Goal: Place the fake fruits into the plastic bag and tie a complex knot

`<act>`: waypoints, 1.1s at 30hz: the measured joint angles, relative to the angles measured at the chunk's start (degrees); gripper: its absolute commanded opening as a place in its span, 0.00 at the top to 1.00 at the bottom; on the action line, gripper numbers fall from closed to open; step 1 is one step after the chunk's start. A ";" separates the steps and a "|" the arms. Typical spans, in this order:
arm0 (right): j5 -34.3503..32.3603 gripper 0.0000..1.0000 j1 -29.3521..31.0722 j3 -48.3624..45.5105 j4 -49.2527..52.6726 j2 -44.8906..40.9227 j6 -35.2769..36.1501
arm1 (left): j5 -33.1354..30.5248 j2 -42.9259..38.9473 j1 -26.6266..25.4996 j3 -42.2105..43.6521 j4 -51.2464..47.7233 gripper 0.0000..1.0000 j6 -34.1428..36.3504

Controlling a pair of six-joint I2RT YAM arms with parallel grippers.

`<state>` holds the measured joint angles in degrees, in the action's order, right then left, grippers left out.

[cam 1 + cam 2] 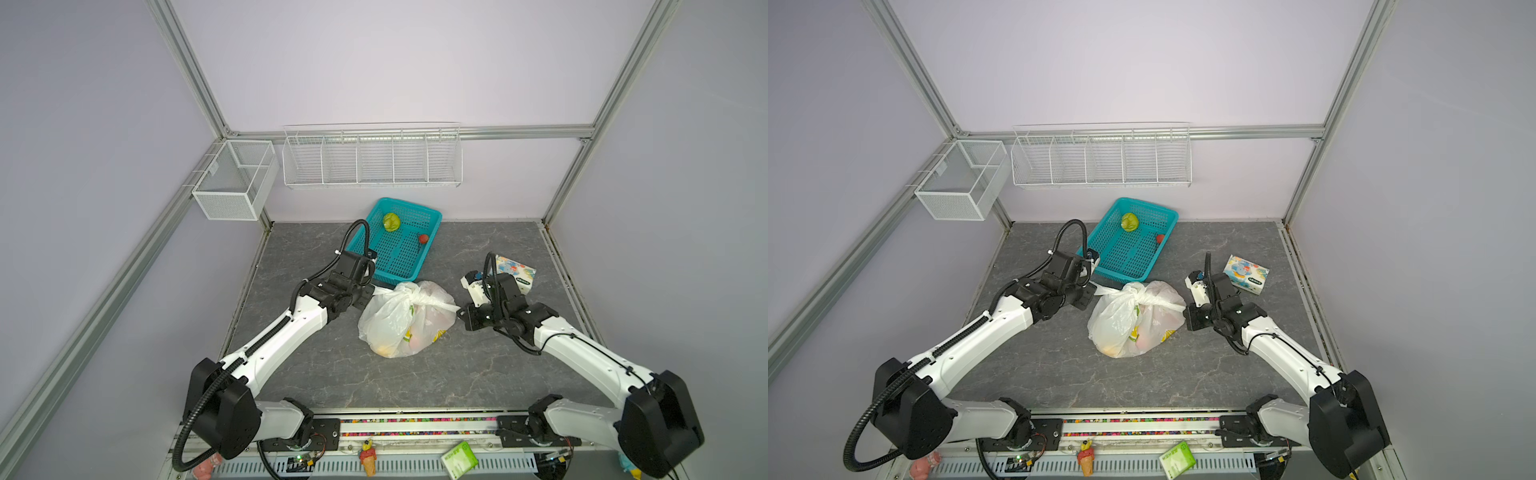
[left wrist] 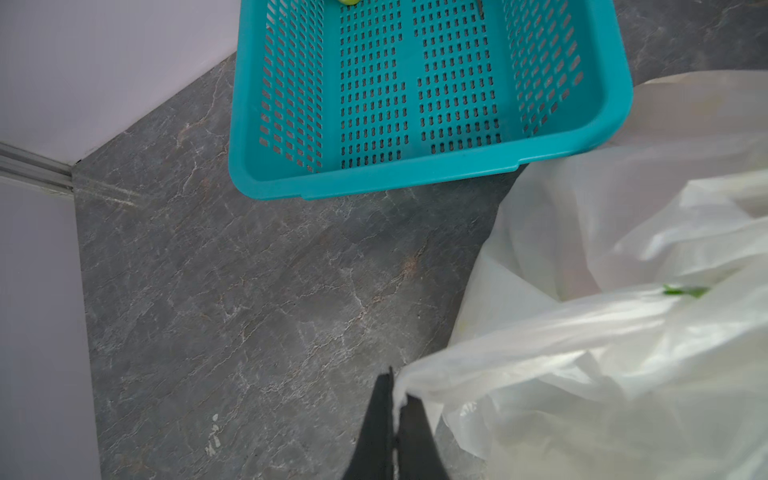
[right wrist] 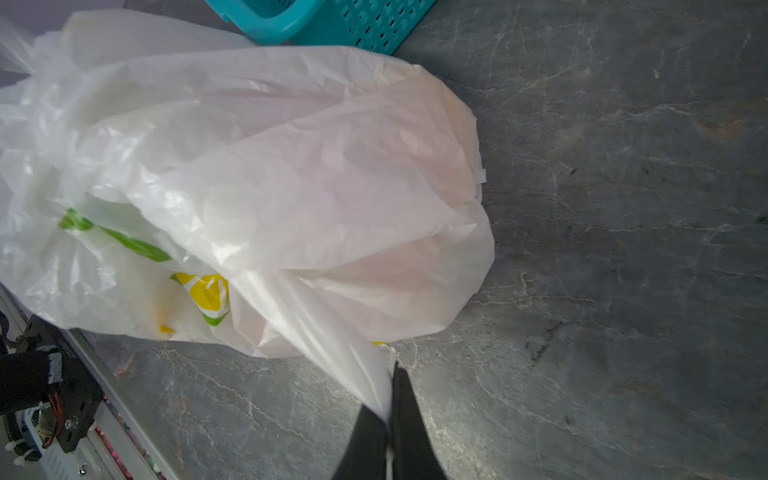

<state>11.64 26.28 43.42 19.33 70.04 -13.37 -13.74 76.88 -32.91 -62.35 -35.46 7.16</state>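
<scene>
Right wrist view shows the right gripper (image 3: 390,401) clamped on a twisted handle (image 3: 332,345) of the bag (image 3: 291,174), low in the frame. In the left wrist view the left gripper (image 2: 395,401) is likewise closed on bag film at the bottom centre. In both top views the bag sits mid-frame on the table (image 1: 332,374), with a knot (image 1: 409,296) bunched at its top and 1 handle end running out to each gripper. Fruits (image 1: 387,348) show through the film, so filling looks mostly done. Yet a green fruit (image 1: 391,221) and a red fruit (image 1: 423,238) lie in the basket (image 1: 411,206) above the bag. I judge the knot to be at a tightening pull, perhaps needing another tie. Print on the packet (image 1: 517,272) at right and the green pack (image 1: 459,459) at the bottom edge is too small to read; the bag bears only lemon pictures
</scene>
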 measured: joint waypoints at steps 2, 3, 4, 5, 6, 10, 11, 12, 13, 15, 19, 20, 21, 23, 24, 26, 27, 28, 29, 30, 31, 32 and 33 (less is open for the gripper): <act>-0.04 0.94 -0.02 0.00 -0.70 0.87 -0.22 | -0.92 0.00 -0.02 0.07 0.07 1.00 0.00; -0.02 0.93 -0.09 0.00 -0.96 1.22 -0.33 | -1.31 0.00 -0.02 0.31 0.24 1.00 0.00; 0.00 0.93 -0.26 -0.07 -1.27 1.66 -0.39 | -1.73 0.00 -0.02 0.63 0.31 1.00 0.00; 0.17 0.93 -0.57 -0.15 -1.66 1.95 -0.50 | -2.21 0.09 -0.07 0.87 0.26 1.00 0.00; 0.24 0.93 -0.79 -0.24 -2.10 2.19 -0.61 | -2.60 0.31 -0.13 0.92 0.22 1.00 0.00; 0.63 0.93 -1.07 -0.42 -2.78 2.69 -1.31 | -2.93 0.79 -0.26 0.87 -0.22 1.00 -0.52; 0.66 0.90 -1.05 -0.42 -2.78 2.67 -1.36 | -2.62 0.79 -0.26 0.76 -0.57 1.00 -0.87; 0.61 0.83 -0.96 -0.42 -2.71 2.58 -1.27 | -1.90 0.72 -0.26 0.68 -0.79 1.00 -1.16; 0.22 0.72 -0.87 -0.42 -2.27 2.38 -1.09 | -1.40 0.55 -0.13 0.57 -1.01 0.98 -1.55; -0.24 0.53 -0.98 -0.42 -0.04 1.38 -0.79 | -0.07 -0.57 0.94 0.52 -1.49 0.78 -2.47; 0.00 0.24 -0.94 0.70 4.87 -3.74 0.94 | 4.87 -5.05 2.23 0.20 -2.23 0.41 -5.18; -0.22 0.21 -0.96 1.49 6.05 -5.70 1.33 | 6.27 -6.69 2.21 0.09 -2.19 0.33 -5.92; -0.55 0.19 -0.96 2.14 6.80 -7.34 1.79 | 7.58 -8.44 2.19 0.09 -2.10 0.26 -6.58; -2.62 0.12 -0.96 4.04 7.98 -11.06 2.47 | 9.73 -12.70 2.21 0.11 -1.66 0.12 -8.33; -4.02 0.09 -1.01 4.90 8.26 -12.52 2.75 | 10.23 -14.73 2.27 0.33 -0.81 0.08 -9.14; -8.26 0.03 -1.22 6.16 8.26 -14.75 3.32 | 10.54 -20.17 2.73 1.95 2.62 0.00 -11.61; -10.62 0.00 -1.40 6.40 8.13 -15.26 3.48 | 9.75 -22.64 2.93 3.19 4.74 0.00 -12.74; -13.62 0.05 -1.66 6.51 7.80 -15.52 3.72 | 8.09 -25.16 3.06 4.94 7.28 0.00 -13.84; -16.59 0.08 -1.99 6.51 7.43 -15.43 3.72 | 5.86 -27.50 3.21 7.21 10.25 0.00 -15.08; -19.28 0.10 -2.43 6.38 6.93 -15.04 3.85 | 3.96 -28.94 3.28 8.98 12.55 0.00 -15.98; -21.94 0.11 -3.02 5.92 5.79 -14.58 3.96 | 0.68 -30.45 3.28 11.89 16.24 0.00 -17.03; -24.72 0.11 -3.76 5.16 4.33 -13.99 4.02 | -2.71 -31.17 3.28 14.73 19.74 0.00 -17.66; -26.88 0.11 -4.48 4.37 2.99 -13.38 4.00 | -5.46 -31.26 3.30 17.05 22.62 0.00 -17.86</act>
<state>-15.25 21.80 47.79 22.33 56.66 -9.37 -19.20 45.63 -29.61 -45.30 -12.84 -10.70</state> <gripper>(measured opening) 0.890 0.995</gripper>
